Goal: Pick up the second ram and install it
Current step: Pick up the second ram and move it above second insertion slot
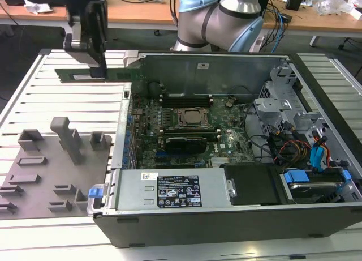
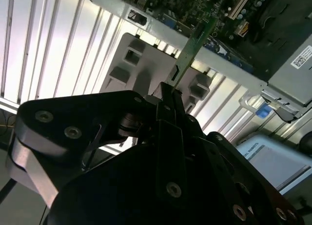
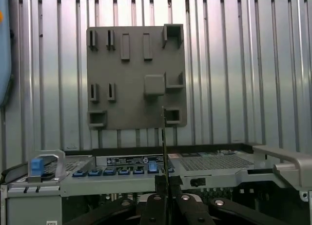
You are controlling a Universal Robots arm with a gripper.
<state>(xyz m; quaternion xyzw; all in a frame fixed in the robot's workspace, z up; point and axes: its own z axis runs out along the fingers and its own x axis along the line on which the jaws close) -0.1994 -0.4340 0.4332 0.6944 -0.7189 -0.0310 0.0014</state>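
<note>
Biggest thing we see is the white slatted metal table (image 1: pixel 56 97), with the open dark grey computer case (image 1: pixel 226 227) lying on it towards the exterior view's right. The silver and blue robot arm (image 1: pixel 226 17) comes in from behind the case and reaches over to the exterior view's left. Inside the case lies the large green motherboard (image 1: pixel 229 139), with the square metal processor socket (image 1: pixel 192 118) near its middle. On the exterior view's left, just beside the case, the flat grey plastic tray with raised blocks and pockets (image 1: pixel 39 170) lies on the slats. The black two-finger gripper (image 1: pixel 97 68) hangs above the table beyond the tray, near the case's far corner on the exterior view's left. Its fingers are clamped flat on the second ram (image 1: pixel 121 74) – the long thin green circuit-board stick – gripping it about mid-length, with a stretch of the stick free on each side. We see the stick held level and on its long edge, clear of the table, outside the case; its end on the exterior view's right is close to the case wall. In both wrist views it shows edge-on as a thin strip (image 2: pixel 195 44) (image 3: pixel 163 137) sticking out from the closed fingertips (image 2: pixel 168 95) (image 3: pixel 165 186), with the tray (image 2: pixel 136 64) (image 3: pixel 136 78) behind it. Whether the slots beside the socket are filled, we can't tell.
</note>
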